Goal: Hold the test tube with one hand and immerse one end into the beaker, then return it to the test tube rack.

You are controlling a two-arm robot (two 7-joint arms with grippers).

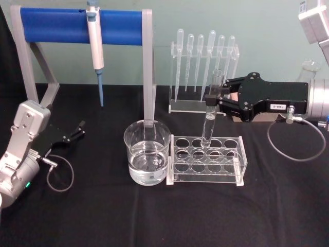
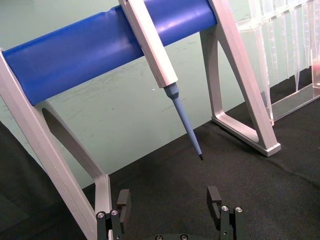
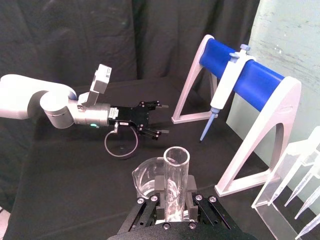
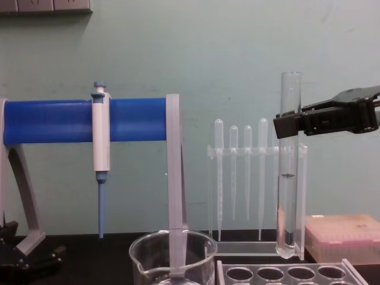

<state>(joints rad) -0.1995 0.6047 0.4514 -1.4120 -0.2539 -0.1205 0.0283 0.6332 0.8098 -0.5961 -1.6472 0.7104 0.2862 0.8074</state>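
The right hand (image 1: 212, 99) is closed on the upright test tube (image 1: 209, 126), whose bottom seems just above the rack (image 1: 241, 160), beside the beaker (image 1: 134, 154). The left hand (image 1: 77, 129) sits open at the left of the table (image 1: 103, 216).

The scene is lit brightly and evenly from above. Thin bright streaks are caught along the test tube (image 4: 290, 202) and on the rim of the beaker (image 1: 131, 159); a pale sheen is seen on the blue bar (image 2: 100, 45). Only faint shadows are cast on the black cloth (image 1: 103, 216)
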